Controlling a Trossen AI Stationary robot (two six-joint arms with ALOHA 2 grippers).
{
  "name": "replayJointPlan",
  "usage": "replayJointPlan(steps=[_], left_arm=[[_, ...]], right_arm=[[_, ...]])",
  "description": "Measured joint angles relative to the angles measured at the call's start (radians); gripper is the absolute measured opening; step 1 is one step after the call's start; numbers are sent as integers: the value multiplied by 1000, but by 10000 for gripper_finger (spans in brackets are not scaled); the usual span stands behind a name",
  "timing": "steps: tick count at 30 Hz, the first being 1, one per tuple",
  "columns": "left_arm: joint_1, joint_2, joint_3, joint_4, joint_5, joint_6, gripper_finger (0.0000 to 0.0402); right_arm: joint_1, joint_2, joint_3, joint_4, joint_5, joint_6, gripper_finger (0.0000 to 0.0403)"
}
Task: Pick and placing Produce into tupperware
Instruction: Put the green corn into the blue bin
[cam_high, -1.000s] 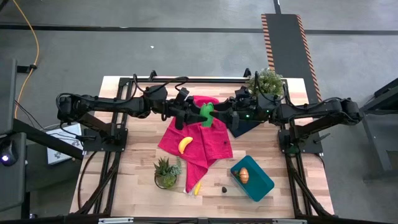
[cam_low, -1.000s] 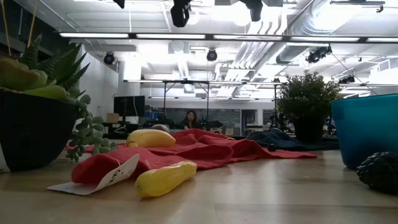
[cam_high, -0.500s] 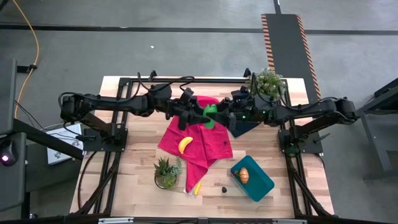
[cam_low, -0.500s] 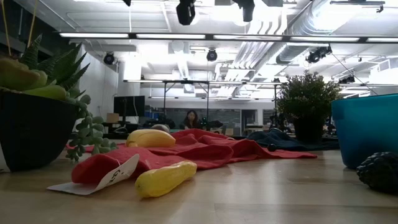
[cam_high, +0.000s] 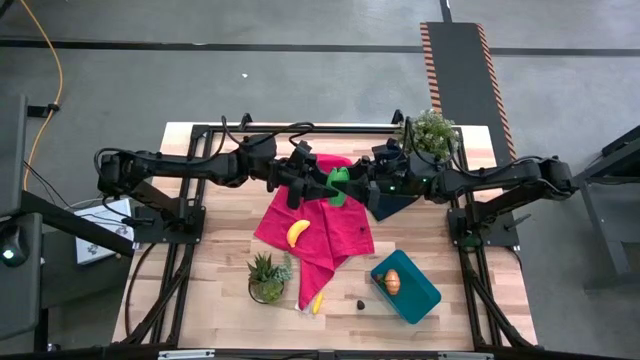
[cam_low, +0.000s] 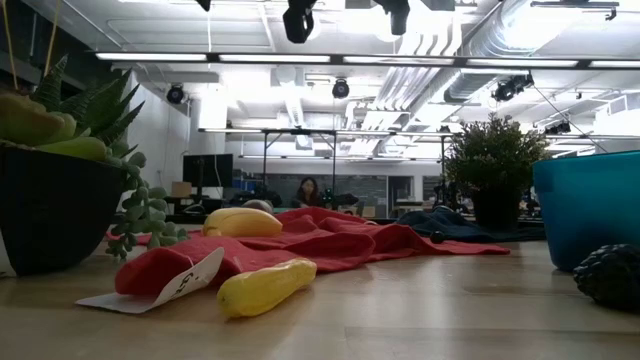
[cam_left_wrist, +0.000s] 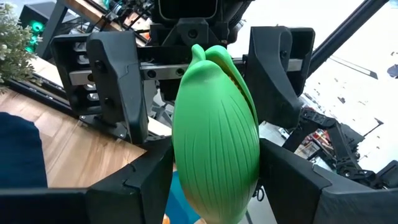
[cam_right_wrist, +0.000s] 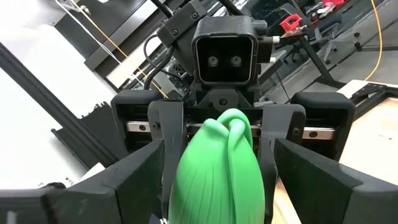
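Mid-air near the tabletop's far edge, my left fingers (cam_high: 325, 184) are clenched on the green piece (cam_high: 338, 183). My right fingers (cam_high: 352, 184) stand spread around it; they should close squarely before I release, then head for the tupperware (cam_high: 405, 287).

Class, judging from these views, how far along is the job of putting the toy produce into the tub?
Done: an orange piece lies in the teal tub. In hand: the left gripper holds the green piece above the red cloth, with the right gripper open around it. Left: a banana, a yellow squash-like piece and a dark piece beside the tub.
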Motion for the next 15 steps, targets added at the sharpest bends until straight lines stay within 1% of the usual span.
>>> replayJointPlan(steps=[6, 15], left_arm=[[0, 0, 0, 24, -5, -4, 209], [0, 0, 0, 19, -3, -4, 209]], right_arm=[[0, 0, 0, -5, -5, 0, 285], [0, -1, 0, -3, -10, -8, 237]])
